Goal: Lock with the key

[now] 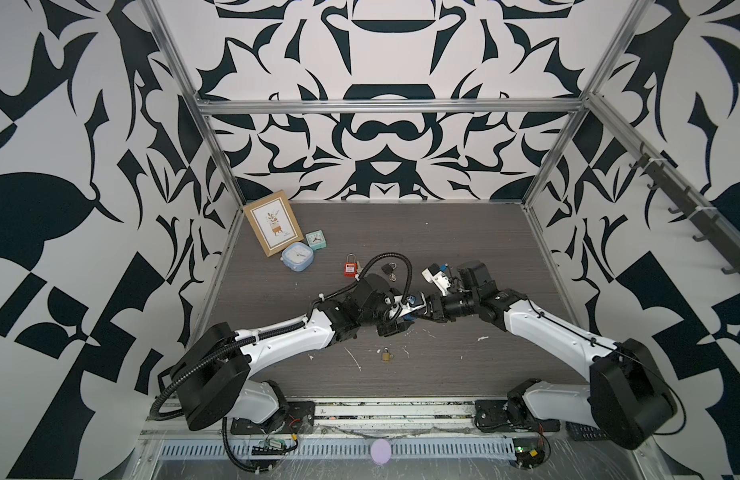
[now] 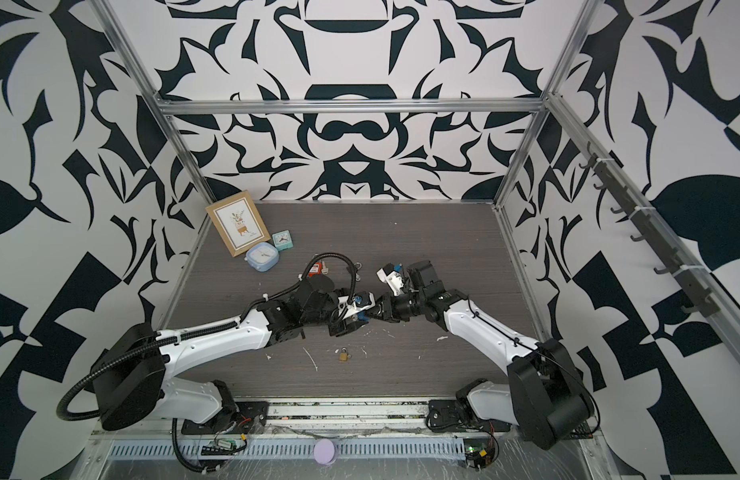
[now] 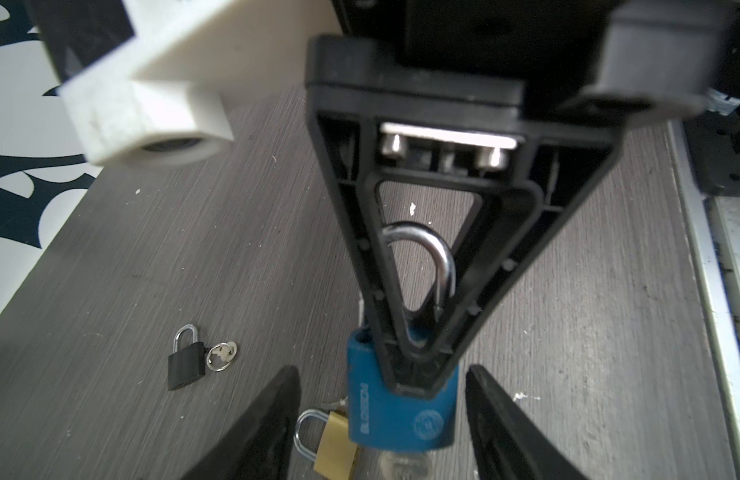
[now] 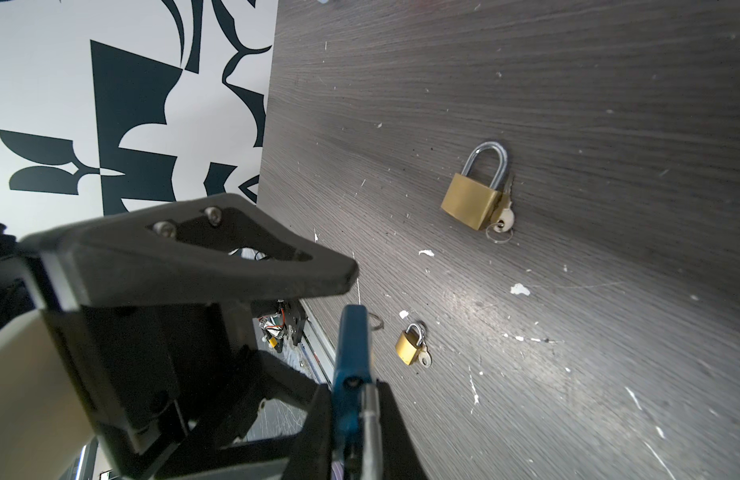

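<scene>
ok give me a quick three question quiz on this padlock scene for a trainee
1. True or false: the left tool is shut on the blue padlock.
2. Which one grips the blue padlock? A) left tool B) right tool C) neither
3. Fill in: in both top views, the padlock lying nearest the clocks is coloured ____.

Key: 1 false, its fingers stand apart on either side of the padlock; 2 B; 3 red, the red padlock.
</scene>
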Robot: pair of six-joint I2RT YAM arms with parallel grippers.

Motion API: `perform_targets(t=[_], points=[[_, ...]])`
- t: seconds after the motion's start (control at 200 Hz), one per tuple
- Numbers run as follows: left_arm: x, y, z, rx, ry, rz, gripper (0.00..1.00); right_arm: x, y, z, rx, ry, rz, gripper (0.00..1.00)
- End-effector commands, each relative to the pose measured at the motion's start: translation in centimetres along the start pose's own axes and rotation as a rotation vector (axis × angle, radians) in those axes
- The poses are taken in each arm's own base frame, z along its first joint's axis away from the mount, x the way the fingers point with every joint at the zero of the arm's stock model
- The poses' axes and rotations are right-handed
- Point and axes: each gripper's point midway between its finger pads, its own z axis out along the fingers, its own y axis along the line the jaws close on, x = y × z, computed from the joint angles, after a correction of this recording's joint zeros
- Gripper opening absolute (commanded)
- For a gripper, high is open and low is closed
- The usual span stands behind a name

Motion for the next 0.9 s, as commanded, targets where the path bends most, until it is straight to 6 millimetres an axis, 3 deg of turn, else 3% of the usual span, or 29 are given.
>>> perform_targets(t=[0.0,0.275,0.65,0.895], points=[[-0.99,0.60,0.23,-0.006,-0.016,0.011,0.66,-1.31,2.58,-0.64,-0.055,-0.033,-0.067,0.00],[-1.32,0.82,0.64,-0.006,-0.020,-0.010,0.62,-1.23,2.54,-0.50,-0.063,-0.029,-0.060,0.00],[-0.93,0.59,0.76,0.007,-0.003,-0.022,0.42,-1.35,2.59,-0.21,-0.084,-0.033,-0.046,0.00],[-0.68,0.83,0.62,-0.011,0.009,-0.022,0.20,-1.44,2.35,-0.23,-0.071,-0.042,-0.041,0.00]])
